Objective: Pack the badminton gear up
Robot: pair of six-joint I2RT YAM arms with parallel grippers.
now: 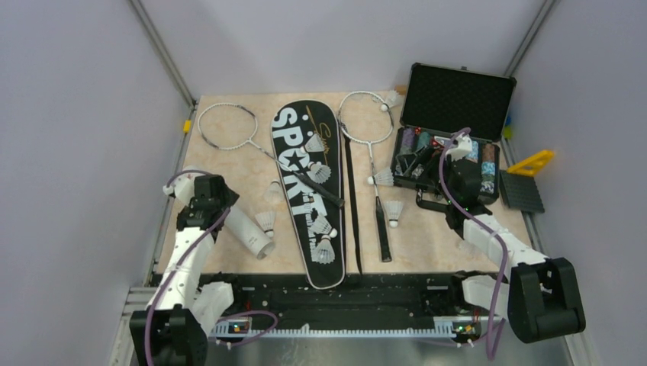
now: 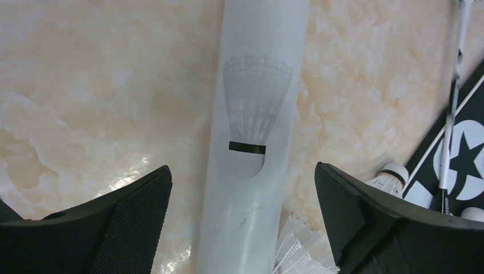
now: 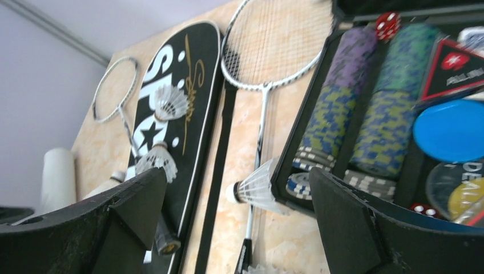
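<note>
The white tube lies flat on the table directly under the left gripper. Its long axis passes between the jaws, which are wide open and empty. The right gripper, also open and empty, is well apart from it, beside the chip case.

Left arm and right arm: white link shells, black joint housings, the largest at 7 and 5 o'clock in the top view. A purple cable loops along each. Left gripper fingers: black wedges with mesh-textured inner faces.
</note>
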